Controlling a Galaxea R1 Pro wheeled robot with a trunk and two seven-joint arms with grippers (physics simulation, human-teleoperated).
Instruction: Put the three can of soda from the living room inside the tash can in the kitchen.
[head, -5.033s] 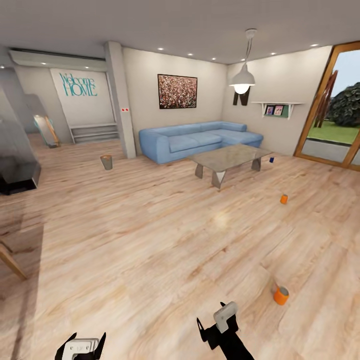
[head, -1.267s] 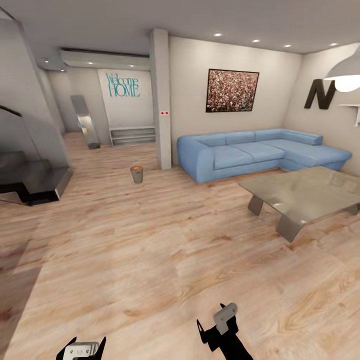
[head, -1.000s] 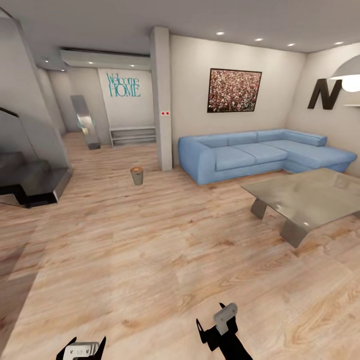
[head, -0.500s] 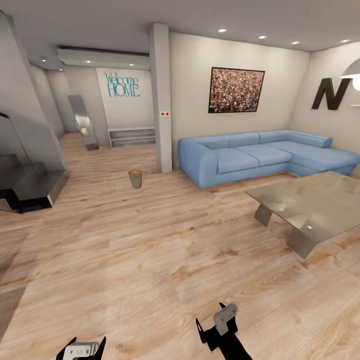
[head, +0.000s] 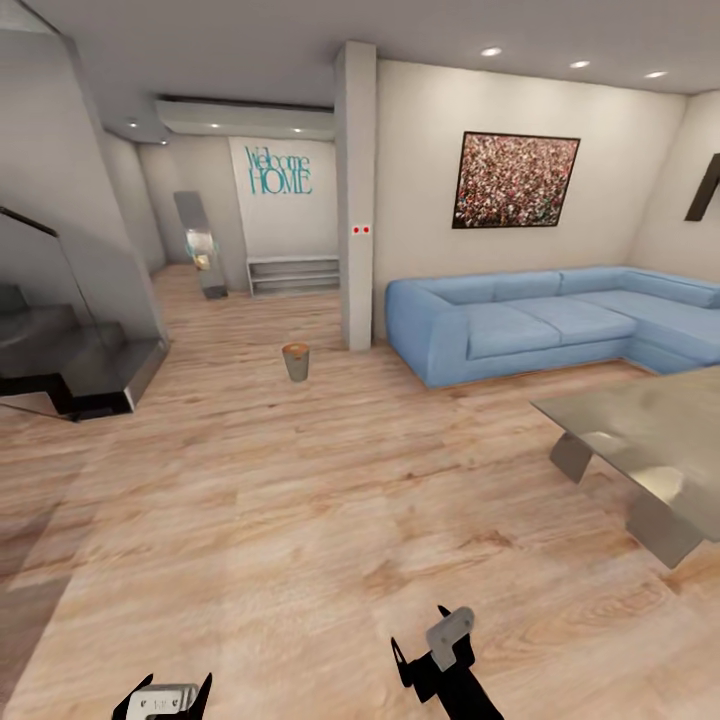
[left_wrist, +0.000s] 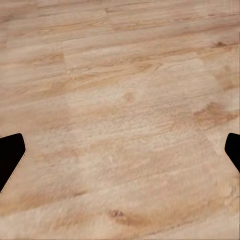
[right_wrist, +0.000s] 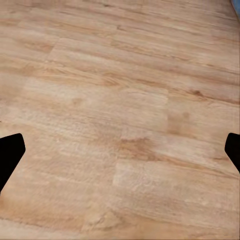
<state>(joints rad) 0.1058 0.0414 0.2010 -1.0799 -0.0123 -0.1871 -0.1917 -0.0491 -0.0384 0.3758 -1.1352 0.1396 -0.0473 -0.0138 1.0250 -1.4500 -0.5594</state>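
Bin location: the bin is standing upright on the wooden floor, far ahead of the robot and a little to the left of centre, near the foot of the pillar and well apart from the blue sofa.

Bin orientation: its long axis is running vertical, the brown opening facing up — a drop from above is looking like the natural way in.

Left gripper: the left gripper is sitting at the bottom edge of the head view. In the left wrist view the two dark fingertips are standing wide apart with bare floor between them — spread and holding nothing.

Right gripper: the right gripper is sitting low, right of centre. In the right wrist view its fingertips are likewise standing wide apart over bare planks — spread and empty.

Bearing from hands to bin: the bin is lying forward of both hands, between their two lines and slightly closer to the left one; neither arm is anywhere near reach.

Cans: no can is lying in either grip, so nothing is ready to be dropped.

Obstacles: the glass table is standing to the right, the dark stair block to the left; open floor is lying between them towards the bin.

Judgement: the robot appears to be travelling across the room, with the base doing the work, not the arms.
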